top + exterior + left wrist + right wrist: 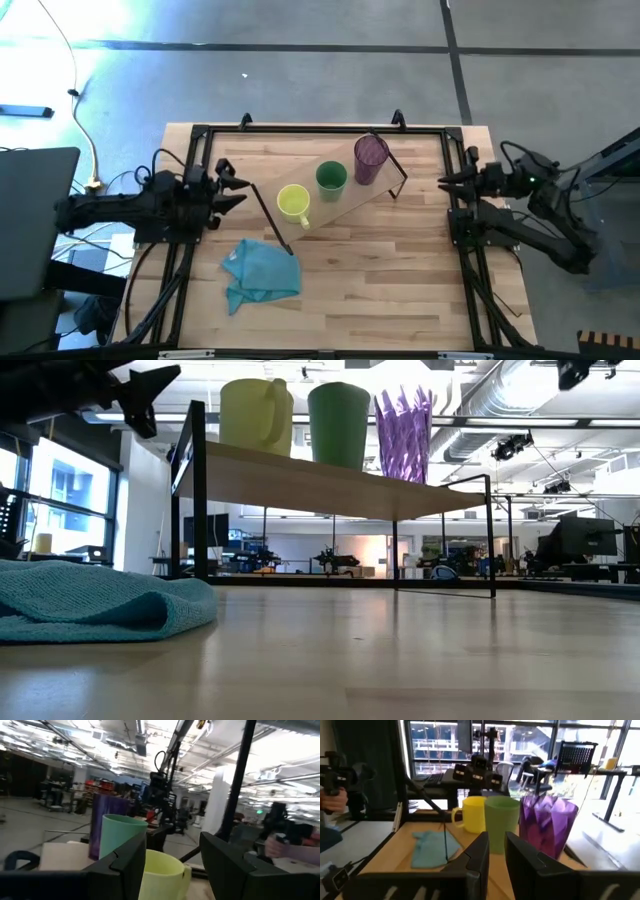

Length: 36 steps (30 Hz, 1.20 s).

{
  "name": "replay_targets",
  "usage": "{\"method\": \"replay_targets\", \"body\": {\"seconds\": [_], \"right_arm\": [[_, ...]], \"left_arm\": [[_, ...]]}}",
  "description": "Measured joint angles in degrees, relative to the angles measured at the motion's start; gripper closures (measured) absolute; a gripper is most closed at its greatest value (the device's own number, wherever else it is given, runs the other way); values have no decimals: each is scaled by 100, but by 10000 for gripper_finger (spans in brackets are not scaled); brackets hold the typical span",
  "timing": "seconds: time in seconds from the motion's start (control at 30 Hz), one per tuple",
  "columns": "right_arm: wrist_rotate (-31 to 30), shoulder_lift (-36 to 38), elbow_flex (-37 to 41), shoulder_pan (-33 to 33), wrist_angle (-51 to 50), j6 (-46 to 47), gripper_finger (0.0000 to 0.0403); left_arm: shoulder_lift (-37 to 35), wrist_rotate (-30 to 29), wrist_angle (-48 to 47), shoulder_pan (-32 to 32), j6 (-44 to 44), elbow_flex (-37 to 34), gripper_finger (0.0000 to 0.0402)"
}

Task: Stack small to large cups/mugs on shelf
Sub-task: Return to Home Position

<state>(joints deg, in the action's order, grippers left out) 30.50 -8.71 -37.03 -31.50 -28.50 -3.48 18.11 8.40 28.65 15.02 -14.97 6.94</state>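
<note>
The left claw (232,190), wide open and empty, sits mid-left in the high view. The right claw (446,182), barely parted and empty, sits mid-right. Between them the shelf (345,203) slants up-right, carrying the yellow mug (293,202), nearest the left claw, then the green cup (331,178) and the purple tumbler (371,158).

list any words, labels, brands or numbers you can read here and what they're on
No text can be read in any view.
The yellow mug, green cup, purple tumbler, shelf and cloth show no print.
Anything written in the room behind is too small or blurred to read.
</note>
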Motion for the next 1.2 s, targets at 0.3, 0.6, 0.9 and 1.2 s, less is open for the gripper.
{"method": "replay_targets", "body": {"seconds": [0.3,0.6,0.9,1.2], "right_arm": [[191,860,745,1,571,340,350],[348,850,1124,4,1326,776,350],[708,806,2457,6,3834,1977,350],[325,806,3043,339,4969,2022,350]], "left_arm": [[-577,-1286,-656,-788,498,0,229],[-1767,-1448,-1617,-904,640,14,229],[-1779,-1448,-1772,-904,530,-42,229],[-1777,-1523,-1904,-904,412,-42,229]]}}
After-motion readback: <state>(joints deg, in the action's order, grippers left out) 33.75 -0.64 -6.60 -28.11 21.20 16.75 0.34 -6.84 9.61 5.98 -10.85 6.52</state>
